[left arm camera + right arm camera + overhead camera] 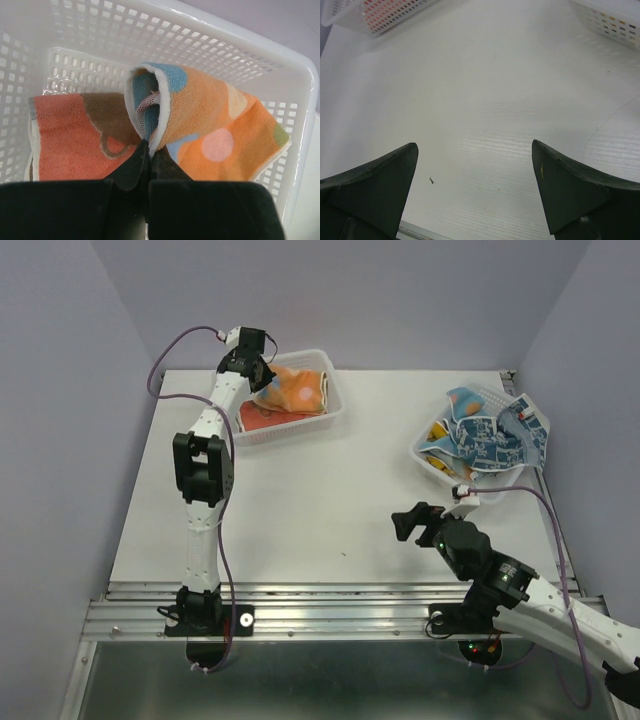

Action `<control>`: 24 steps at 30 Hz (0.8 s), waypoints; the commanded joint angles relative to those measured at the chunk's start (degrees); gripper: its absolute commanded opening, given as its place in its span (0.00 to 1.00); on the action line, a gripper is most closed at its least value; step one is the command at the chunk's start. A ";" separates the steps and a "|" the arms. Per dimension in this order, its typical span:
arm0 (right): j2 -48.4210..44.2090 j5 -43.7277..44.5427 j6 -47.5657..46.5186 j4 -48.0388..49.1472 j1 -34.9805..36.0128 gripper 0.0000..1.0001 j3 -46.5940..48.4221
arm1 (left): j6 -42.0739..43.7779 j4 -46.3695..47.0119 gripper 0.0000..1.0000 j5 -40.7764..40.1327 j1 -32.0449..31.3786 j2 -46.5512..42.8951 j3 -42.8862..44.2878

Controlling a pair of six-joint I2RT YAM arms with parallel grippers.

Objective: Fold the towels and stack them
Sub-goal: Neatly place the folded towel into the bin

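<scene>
Left wrist — left pincer (149, 146) pinches the orange dotted towel (220, 131).

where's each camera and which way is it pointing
Top external: high behind the robot, looking down at the table; left arm, right arm show.
Left wrist: over the left basket, looking down; left claw shut on the orange dotted towel.
Right wrist: low over the table, facing forward; right claw open.
Shared: left basket, in all three.
</scene>
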 commanded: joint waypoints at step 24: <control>-1.41 0.17 3.75 5.71 0.31 1.00 -2.04 | -10.98 -0.85 0.00 15.63 0.15 -8.35 1.88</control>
